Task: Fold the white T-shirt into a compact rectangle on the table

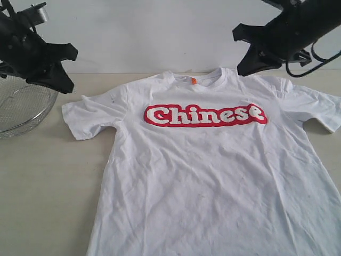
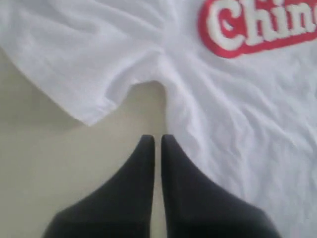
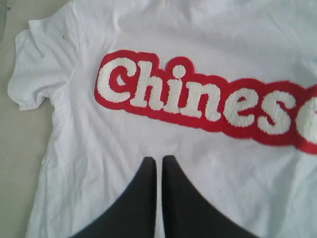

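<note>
1. The left arm is held up on the left side of the exterior view, above the wire basket and near the shirt's sleeve. Its jaws are pressed together, and the left wrist view shows it clearly: two dark tips side by side with barely a slit between them.
2. The right arm comes in from the top right and hangs over the collar and shoulder area. Its jaws are pressed together too, with nothing pinched.
3. The white T-shirt lies spread flat on the desk, front up and unfolded. The collar and its orange tag are at the far side. The hem and the right-hand sleeve run out of frame.
4. The basket sits on the desk at the left edge, apart from the shirt. Only part of it is in frame, and that part shows just its own mesh.
5. Wrist cams vs exterior:
   - The left wrist view puts the tips over bare desk, just beside the armpit notch between sleeve and body.
   - The right wrist view has them over the chest, near the red "Chinese" lettering, and you can see its fuzzy texture there.
</note>
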Controlling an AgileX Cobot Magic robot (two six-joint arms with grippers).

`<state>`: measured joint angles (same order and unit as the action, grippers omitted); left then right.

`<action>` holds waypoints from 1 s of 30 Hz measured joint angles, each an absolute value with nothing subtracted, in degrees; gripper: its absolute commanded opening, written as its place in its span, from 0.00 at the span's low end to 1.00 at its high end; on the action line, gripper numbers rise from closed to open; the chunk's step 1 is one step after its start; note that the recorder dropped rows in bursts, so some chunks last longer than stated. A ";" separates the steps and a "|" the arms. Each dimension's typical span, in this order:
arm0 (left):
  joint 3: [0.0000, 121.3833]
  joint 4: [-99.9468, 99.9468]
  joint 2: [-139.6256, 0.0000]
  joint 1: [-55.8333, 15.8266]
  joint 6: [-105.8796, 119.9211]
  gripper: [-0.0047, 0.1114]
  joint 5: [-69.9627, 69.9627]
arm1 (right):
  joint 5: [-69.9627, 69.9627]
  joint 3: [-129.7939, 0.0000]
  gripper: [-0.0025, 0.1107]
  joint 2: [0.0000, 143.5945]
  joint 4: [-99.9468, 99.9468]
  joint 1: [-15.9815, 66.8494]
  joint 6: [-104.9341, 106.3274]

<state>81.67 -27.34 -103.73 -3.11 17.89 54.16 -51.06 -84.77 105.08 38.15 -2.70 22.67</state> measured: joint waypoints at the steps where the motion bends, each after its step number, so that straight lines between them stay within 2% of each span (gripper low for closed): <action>1: 79.28 -28.41 -102.00 -4.01 18.36 0.08 53.39 | -50.01 -82.05 0.02 102.68 38.15 -2.70 21.97; 5: 67.17 -30.50 -94.66 -9.11 19.63 0.08 50.10 | -48.32 -72.40 0.02 92.78 37.89 -2.70 19.57; 14: 48.50 -38.98 -84.65 -19.82 23.47 0.08 44.83 | -50.05 -64.32 0.02 82.44 22.37 -3.38 0.67; 20: 40.44 -43.25 -78.79 -24.38 24.72 0.08 40.99 | -45.34 -56.53 0.03 82.06 24.79 -11.75 -2.18; 23: 38.10 -44.29 -77.03 -25.30 24.75 0.08 40.50 | -40.40 -52.44 0.13 83.54 34.28 -16.86 2.65; 27: 36.96 -44.82 -75.08 -25.52 24.88 0.08 39.95 | -36.63 -49.35 0.37 88.50 54.62 -21.25 15.25; 30: 36.87 -45.33 -74.31 -25.56 24.98 0.08 39.68 | -35.77 -48.86 0.48 92.59 65.50 -22.53 22.14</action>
